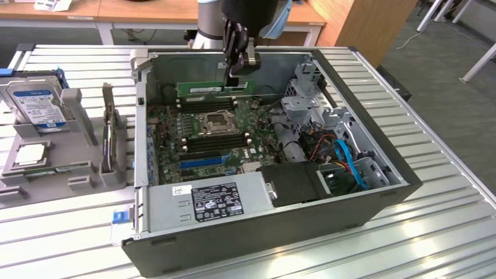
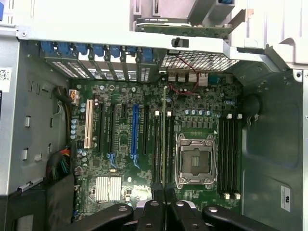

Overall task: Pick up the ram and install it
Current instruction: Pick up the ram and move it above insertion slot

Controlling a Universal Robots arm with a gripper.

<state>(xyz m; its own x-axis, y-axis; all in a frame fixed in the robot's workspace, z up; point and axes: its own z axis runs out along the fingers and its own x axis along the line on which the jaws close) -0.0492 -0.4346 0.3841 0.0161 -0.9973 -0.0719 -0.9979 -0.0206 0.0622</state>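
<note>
Gripper: we saw the black gripper (image 1: 234,80) reaching down into the open case, jaws nearly closed and pinching the ram's top edge.
Ram: the ram (image 1: 203,89), a thin flat green stick with dark chips and a white label, hung upright on its long edge near the case's back wall.
Slots: in the wrist view it lined up edge-on over the long black memory slots (image 2: 156,144); whether they touched, we couldn't tell.
Socket: a square silvery CPU socket (image 2: 195,161) sat just beside them.
Case: a boxy dark grey case (image 1: 271,247) lay on its side.
Surface: ribbed, silvery metal surface (image 1: 449,244).
</note>
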